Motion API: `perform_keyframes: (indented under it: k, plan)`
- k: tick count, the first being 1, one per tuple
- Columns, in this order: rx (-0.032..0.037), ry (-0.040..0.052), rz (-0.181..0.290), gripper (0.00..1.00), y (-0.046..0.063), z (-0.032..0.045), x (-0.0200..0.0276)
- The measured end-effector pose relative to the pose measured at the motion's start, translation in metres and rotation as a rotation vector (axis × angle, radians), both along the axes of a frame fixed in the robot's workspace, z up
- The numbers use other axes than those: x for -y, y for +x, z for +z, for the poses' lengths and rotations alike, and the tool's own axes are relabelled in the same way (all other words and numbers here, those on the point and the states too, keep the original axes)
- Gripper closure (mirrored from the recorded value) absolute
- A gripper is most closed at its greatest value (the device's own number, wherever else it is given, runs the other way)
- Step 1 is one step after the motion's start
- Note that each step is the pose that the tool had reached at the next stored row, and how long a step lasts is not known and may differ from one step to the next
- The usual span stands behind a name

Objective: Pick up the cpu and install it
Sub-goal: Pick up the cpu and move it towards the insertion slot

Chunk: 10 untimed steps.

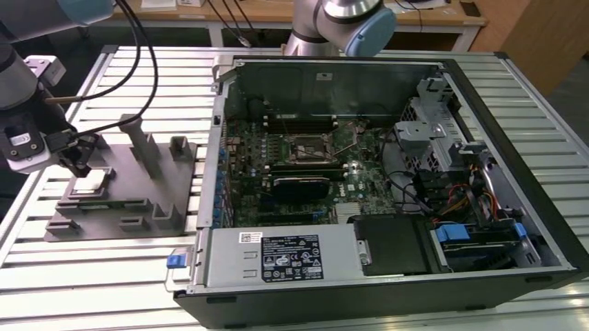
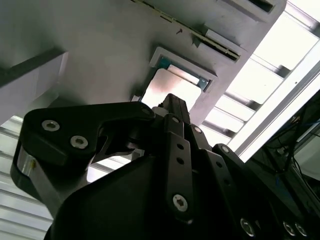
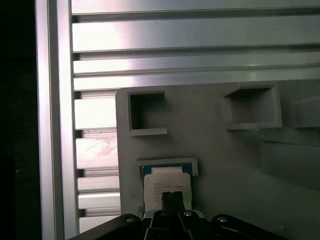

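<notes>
The cpu (image 1: 90,181) is a pale square chip lying flat in a shallow pocket of the grey fixture (image 1: 138,196), at the exterior view's left. My gripper (image 1: 77,167) hangs directly over it, its tip at or just above the chip's top. In the first wrist view the cpu (image 3: 165,181) sits in its blue-edged pocket with the gripper (image 3: 172,199) overlapping its near edge. In the second wrist view the gripper (image 2: 172,102) points at the cpu (image 2: 167,87). The dark square socket (image 1: 307,146) sits mid-motherboard inside the open computer case.
The open black computer case (image 1: 515,89) fills the table's middle and the exterior view's right. The fixture carries upright grey posts (image 1: 147,145) beside the cpu pocket. A second robot arm (image 1: 345,24) stands behind the case. Slatted aluminium table (image 1: 92,269) surrounds everything.
</notes>
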State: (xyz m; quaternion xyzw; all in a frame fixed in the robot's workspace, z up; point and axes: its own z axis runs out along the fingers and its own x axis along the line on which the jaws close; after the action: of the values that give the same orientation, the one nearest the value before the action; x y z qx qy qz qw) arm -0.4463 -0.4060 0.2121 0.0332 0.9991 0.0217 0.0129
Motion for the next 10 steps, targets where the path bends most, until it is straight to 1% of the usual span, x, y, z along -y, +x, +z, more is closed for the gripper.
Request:
perform_keyframes:
  k: [3,7,10]
  plan:
    - [0.0002,0.0001,0.000,0.89,0.0000,-0.0026,-0.0024]
    - [0.0000,-0.0002,0.000,0.89,-0.0005,-0.0078,-0.0026]
    - [0.0001,-0.0003,0.000,0.89,-0.0006,-0.0098,-0.0026]
